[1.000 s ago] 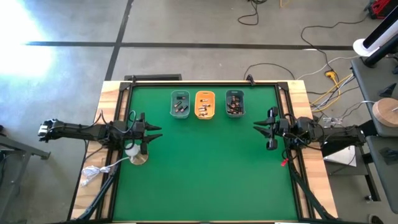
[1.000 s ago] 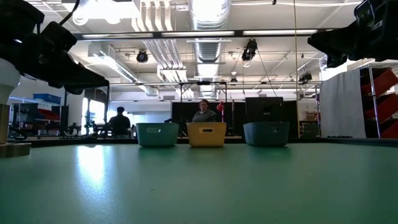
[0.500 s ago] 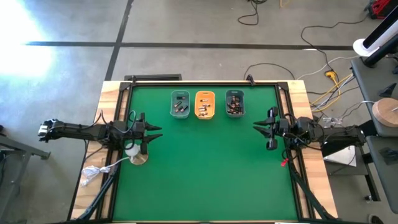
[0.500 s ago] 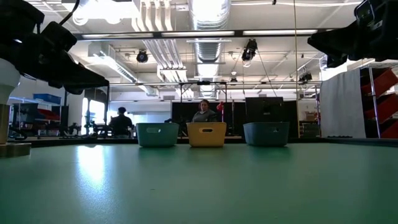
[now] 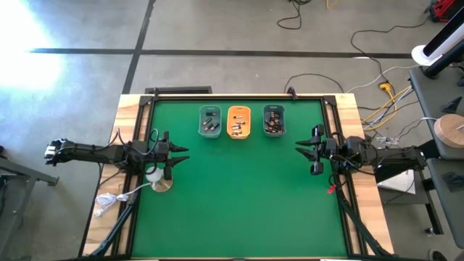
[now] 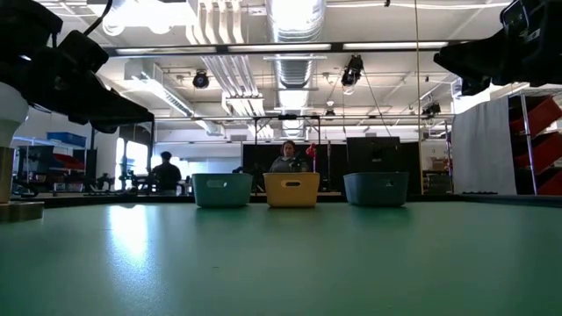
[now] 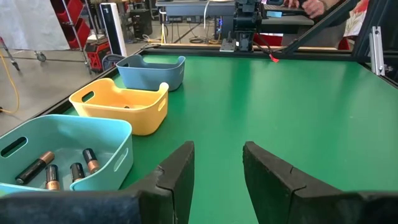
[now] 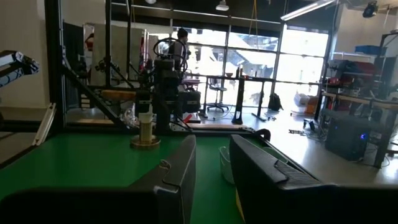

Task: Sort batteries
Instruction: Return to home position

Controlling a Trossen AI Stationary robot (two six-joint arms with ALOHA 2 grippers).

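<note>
Found batteries (image 7: 47,169) lying in 3 trays lined along far edge of green table (image 5: 239,203): teal tray (image 7: 107,155), orange tray (image 7: 144,113), gray-blue tray (image 7: 155,76). Saw left gripper (image 5: 184,154) over left edge, beside white ball (image 5: 153,175), fingers slightly parted, gripping nothing. Saw right gripper (image 5: 299,147) over right edge, narrow gap between fingers, likewise empty.

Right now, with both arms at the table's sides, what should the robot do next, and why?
Probably just hold still: the left gripper and right gripper hang open and empty at the table's sides, batteries lie in the bins, and I see no loose cell on the green mat.
</note>
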